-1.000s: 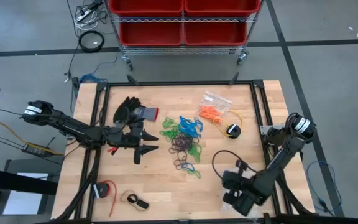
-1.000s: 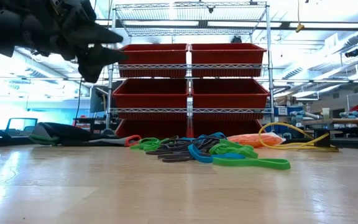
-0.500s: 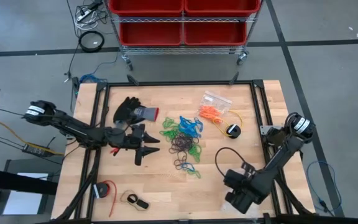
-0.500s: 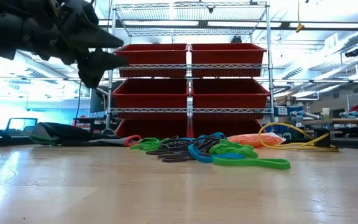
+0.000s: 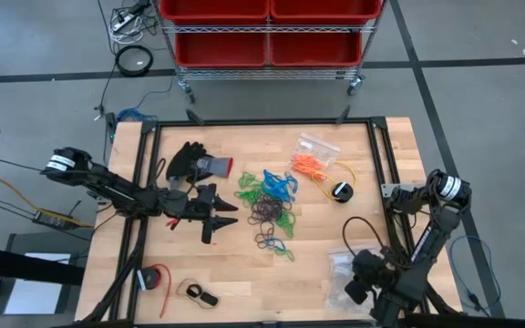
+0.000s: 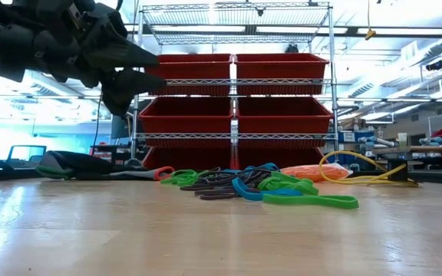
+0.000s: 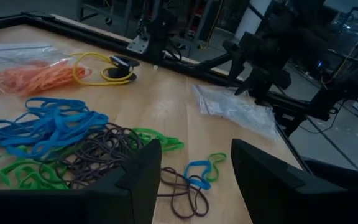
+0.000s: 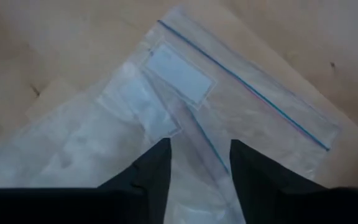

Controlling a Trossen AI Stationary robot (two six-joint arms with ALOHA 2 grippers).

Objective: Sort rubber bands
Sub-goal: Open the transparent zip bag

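High view shows the rubber bands (image 5: 267, 205) mostly in one mixed heap at the table's middle, so sorting looks barely begun: the left gripper (image 5: 223, 219) hovers spread just left, the right gripper (image 5: 361, 282) spread over a clear zip bag (image 5: 339, 264).

From overhead I can't separate single loops in the rubber bands (image 5: 269, 205); they read as one tangle, and the black ones blur together. The right claw (image 5: 358, 290) sits at the bench's (image 5: 244, 273) near edge, its arm partly cut off by the picture's bottom. In the low view the left claw (image 6: 140, 69) is cropped at the top left corner. The clear bag (image 8: 185, 124) runs past my right wrist picture's edges.
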